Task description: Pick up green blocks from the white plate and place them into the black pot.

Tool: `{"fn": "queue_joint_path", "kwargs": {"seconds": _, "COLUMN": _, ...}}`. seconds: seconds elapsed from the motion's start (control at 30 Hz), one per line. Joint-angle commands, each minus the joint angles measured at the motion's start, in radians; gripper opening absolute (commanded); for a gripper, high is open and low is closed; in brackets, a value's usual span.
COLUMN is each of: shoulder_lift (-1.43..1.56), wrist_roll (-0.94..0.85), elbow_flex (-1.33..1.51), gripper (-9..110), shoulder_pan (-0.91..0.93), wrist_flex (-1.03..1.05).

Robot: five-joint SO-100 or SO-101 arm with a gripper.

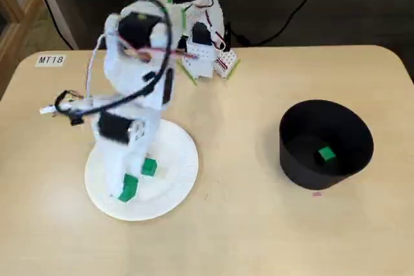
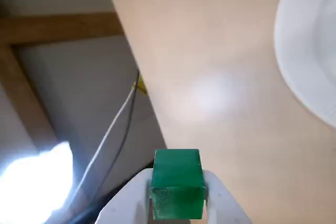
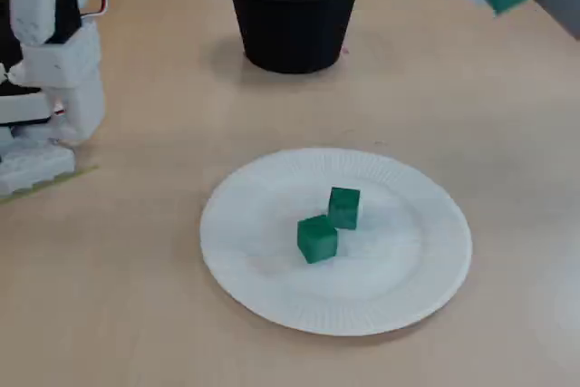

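Above table (image 2: 220, 77), hand (image 2: 177, 196) clamped on green block (image 2: 177, 178)

Green blocks, white plate and black pot on a pale beige desk (image 1: 259, 237).

The hand (image 2: 177, 203) is plain white, and the held block (image 2: 177, 174) is solid green with a fine ribbed texture on its near face. Below the hand, the plate (image 3: 408, 269) is white with a fluted rim. On it lie a near block (image 3: 317, 238) and a far block (image 3: 343, 208), both the same green. Well away from the hand, the pot (image 1: 301, 172) is matte black with a green pot block (image 1: 326, 154) inside. The arm (image 1: 132, 88) is white with black motors and black cables.
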Motion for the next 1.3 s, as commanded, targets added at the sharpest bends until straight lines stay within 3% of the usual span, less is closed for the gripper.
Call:
{"fn": "queue_joint_path", "kwargs": {"seconds": 0.0, "shoulder_lift": 0.407, "wrist_roll": 0.063, "elbow_flex": 0.528, "gripper": -2, "shoulder_pan": -0.156, "wrist_flex": -0.311}}
{"fn": "queue_joint_path", "kwargs": {"seconds": 0.33, "shoulder_lift": 0.635, "wrist_roll": 0.06, "elbow_flex": 0.969, "gripper": -2, "shoulder_pan": -0.638, "wrist_flex": -0.598}}
{"fn": "queue_joint_path", "kwargs": {"seconds": 0.47, "shoulder_lift": 0.667, "wrist_roll": 0.061, "elbow_flex": 1.086, "gripper": -2, "shoulder_pan": -0.721, "wrist_flex": -0.732}}
{"fn": "queue_joint_path", "kwargs": {"seconds": 0.73, "shoulder_lift": 0.661, "wrist_roll": 0.055, "elbow_flex": 1.206, "gripper": -1, "shoulder_pan": -0.753, "wrist_flex": -0.762}}
{"fn": "queue_joint_path", "kwargs": {"seconds": 0.83, "shoulder_lift": 0.683, "wrist_roll": -0.002, "elbow_flex": 1.213, "gripper": 31, "shoulder_pan": -0.762, "wrist_flex": -0.695}}
{"fn": "queue_joint_path", "kwargs": {"seconds": 0.9, "shoulder_lift": 0.696, "wrist_roll": -0.006, "elbow_flex": 1.213, "gripper": 39, "shoulder_pan": -0.762, "wrist_flex": -0.647}}
{"fn": "queue_joint_path", "kwargs": {"seconds": 1.0, "shoulder_lift": 0.721, "wrist_roll": -0.008, "elbow_flex": 1.213, "gripper": 42, "shoulder_pan": -0.758, "wrist_flex": -0.609}}
{"fn": "queue_joint_path", "kwargs": {"seconds": 1.13, "shoulder_lift": 0.744, "wrist_roll": -0.011, "elbow_flex": 1.204, "gripper": 37, "shoulder_pan": -0.747, "wrist_flex": -0.595}}
{"fn": "queue_joint_path", "kwargs": {"seconds": 1.27, "shoulder_lift": 0.795, "wrist_roll": 0.029, "elbow_flex": 1.193, "gripper": -2, "shoulder_pan": -0.695, "wrist_flex": -0.56}}
